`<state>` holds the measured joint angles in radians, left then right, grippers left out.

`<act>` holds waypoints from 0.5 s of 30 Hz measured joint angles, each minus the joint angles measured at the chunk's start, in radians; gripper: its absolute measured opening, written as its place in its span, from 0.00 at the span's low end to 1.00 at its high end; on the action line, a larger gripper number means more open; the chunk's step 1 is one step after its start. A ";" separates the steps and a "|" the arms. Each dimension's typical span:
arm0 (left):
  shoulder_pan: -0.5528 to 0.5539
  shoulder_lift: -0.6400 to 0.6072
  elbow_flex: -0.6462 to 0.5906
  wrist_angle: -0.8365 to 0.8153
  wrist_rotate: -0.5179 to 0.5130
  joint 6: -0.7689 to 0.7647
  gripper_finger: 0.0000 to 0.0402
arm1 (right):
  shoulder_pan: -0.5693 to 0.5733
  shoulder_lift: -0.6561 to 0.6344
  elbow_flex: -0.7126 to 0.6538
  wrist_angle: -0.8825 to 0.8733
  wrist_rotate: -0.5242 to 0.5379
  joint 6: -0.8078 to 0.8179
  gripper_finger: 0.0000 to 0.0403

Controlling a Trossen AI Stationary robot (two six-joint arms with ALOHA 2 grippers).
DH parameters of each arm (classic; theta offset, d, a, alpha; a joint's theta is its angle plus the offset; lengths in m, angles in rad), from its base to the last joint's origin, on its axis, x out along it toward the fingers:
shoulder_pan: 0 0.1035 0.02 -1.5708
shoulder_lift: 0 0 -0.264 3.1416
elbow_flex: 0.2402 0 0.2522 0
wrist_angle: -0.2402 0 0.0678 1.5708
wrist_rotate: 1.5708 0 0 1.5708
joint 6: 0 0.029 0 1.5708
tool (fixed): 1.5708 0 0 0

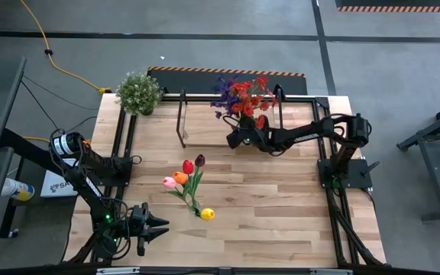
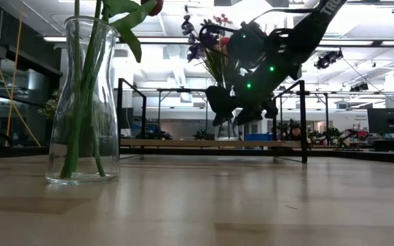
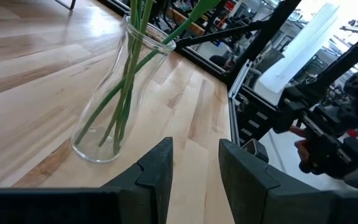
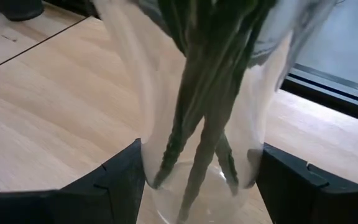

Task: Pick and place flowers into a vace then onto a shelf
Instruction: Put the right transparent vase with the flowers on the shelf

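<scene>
Left gripper (image 1: 161, 226) parked at the table's near-left corner, fingers narrowly parted, holding nothing; a vase of tulips (image 1: 187, 177) stands just ahead of it. Right gripper (image 4: 197, 180) has its fingers closed around a second glass vase (image 4: 204, 99) of red and purple flowers (image 1: 243, 95), carried above the shelf (image 1: 205, 126), which lies just below it. Risks: smooth glass could slip in the fingers; top-heavy stems could tip the vase on touchdown; the base could clip the shelf's black frame loops.
</scene>
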<state>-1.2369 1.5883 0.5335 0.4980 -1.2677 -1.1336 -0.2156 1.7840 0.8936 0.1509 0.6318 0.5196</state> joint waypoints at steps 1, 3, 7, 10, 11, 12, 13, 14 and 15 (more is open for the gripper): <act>0.000 0.000 0.000 0.000 0.000 0.000 0.41 | -0.002 0.000 0.000 0.000 0.000 -0.002 0.62; 0.000 0.000 0.000 0.000 0.000 0.000 0.41 | -0.006 -0.001 0.000 0.001 -0.002 -0.009 0.62; 0.000 0.000 0.000 0.000 0.000 0.001 0.41 | -0.008 -0.002 0.001 0.003 -0.014 -0.026 0.63; 0.000 0.000 0.000 -0.002 0.000 0.001 0.41 | -0.008 -0.002 0.001 0.008 -0.028 -0.028 0.63; 0.000 0.000 0.000 -0.003 0.000 0.002 0.41 | -0.008 -0.002 0.001 0.011 -0.032 -0.027 0.63; 0.000 0.000 0.000 -0.003 0.000 0.002 0.41 | -0.008 -0.002 0.001 0.012 -0.036 -0.026 0.63; 0.000 0.000 0.000 -0.003 0.000 0.002 0.41 | -0.009 -0.002 0.001 0.014 -0.038 -0.026 0.63; 0.000 0.000 0.000 -0.003 0.000 0.002 0.41 | -0.009 -0.002 0.001 0.015 -0.039 -0.027 0.63; 0.000 0.000 0.000 -0.004 0.000 0.002 0.41 | -0.010 -0.002 0.001 0.016 -0.044 -0.027 0.63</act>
<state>-1.2369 1.5883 0.5335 0.4942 -1.2678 -1.1313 -0.2256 1.7821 0.8951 0.1669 0.5877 0.4927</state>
